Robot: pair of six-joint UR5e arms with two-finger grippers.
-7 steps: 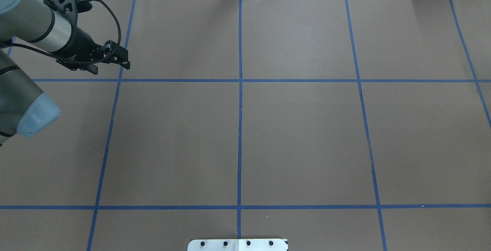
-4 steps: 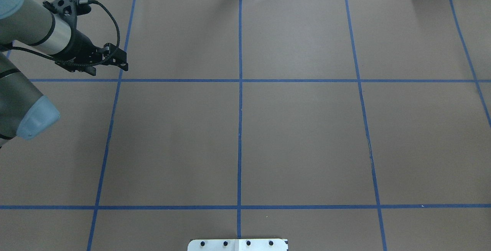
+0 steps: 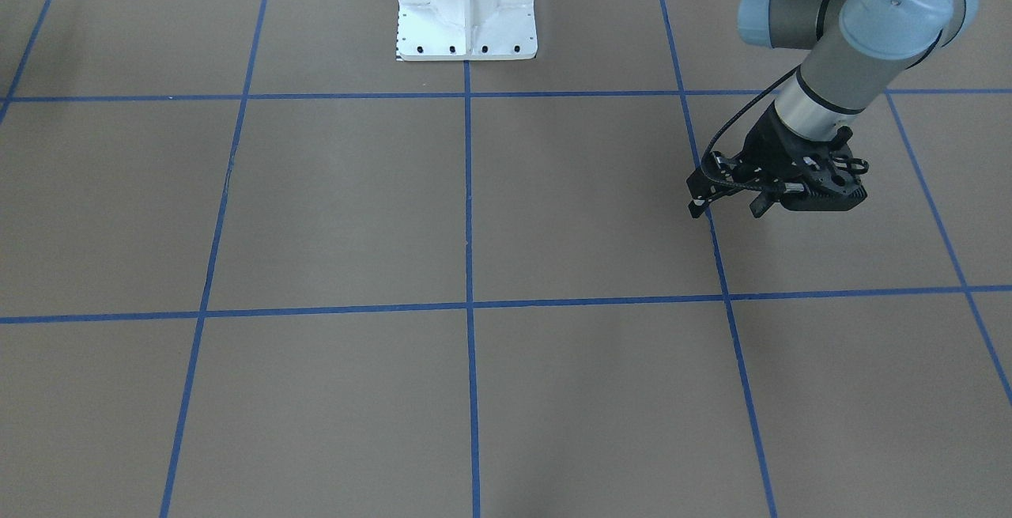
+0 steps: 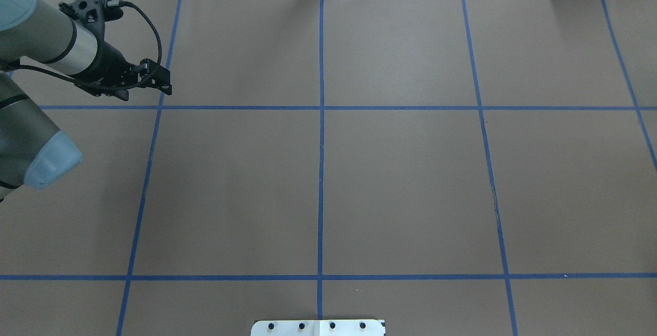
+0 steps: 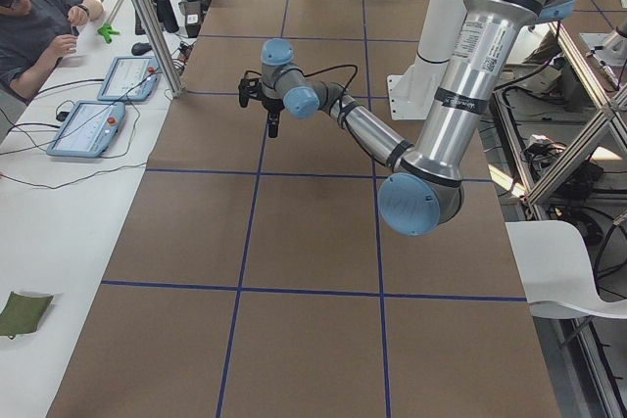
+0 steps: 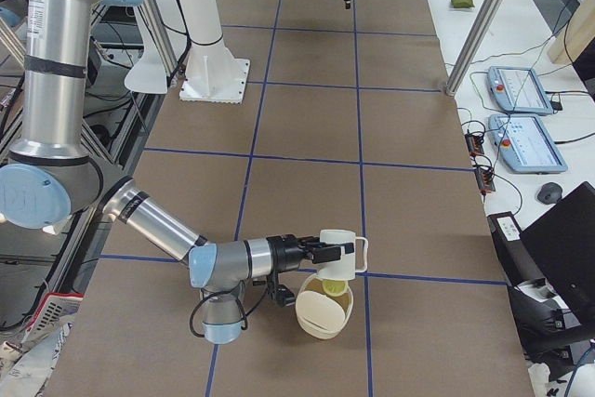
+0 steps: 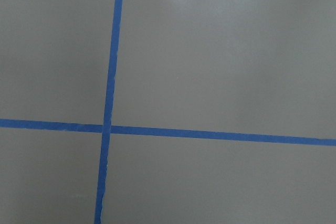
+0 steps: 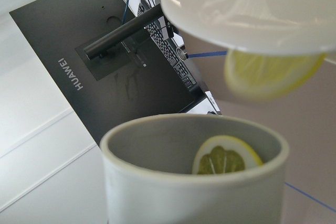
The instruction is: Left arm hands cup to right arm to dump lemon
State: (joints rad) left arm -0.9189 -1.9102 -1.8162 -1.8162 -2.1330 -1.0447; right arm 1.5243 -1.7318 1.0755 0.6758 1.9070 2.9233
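Observation:
In the exterior right view the near right arm's gripper [image 6: 311, 253] holds the cream-white cup [image 6: 340, 253] tipped mouth-down over a cream bowl [image 6: 321, 315]; its jaws grip the cup. A yellow lemon [image 6: 331, 285] sits between the cup's mouth and the bowl. The right wrist view shows the bowl's grey inside [image 8: 157, 145] with a lemon slice [image 8: 226, 162] in it, and a second slice [image 8: 273, 74] at the cup's mouth [image 8: 241, 19]. My left gripper [image 4: 146, 90] hangs open and empty over bare table at the far left, and also shows in the front view [image 3: 727, 208].
The white robot base [image 3: 466, 4] stands at the table's near edge. A black monitor [image 8: 94, 72] and two teach pendants [image 6: 521, 90] lie on the side table beyond the bowl, behind an aluminium post [image 6: 483, 25]. An operator [image 5: 34, 22] sits across.
My left arm has drifted slightly back and to the left, its gripper still open and empty. The right arm does not show in the earlier frames.

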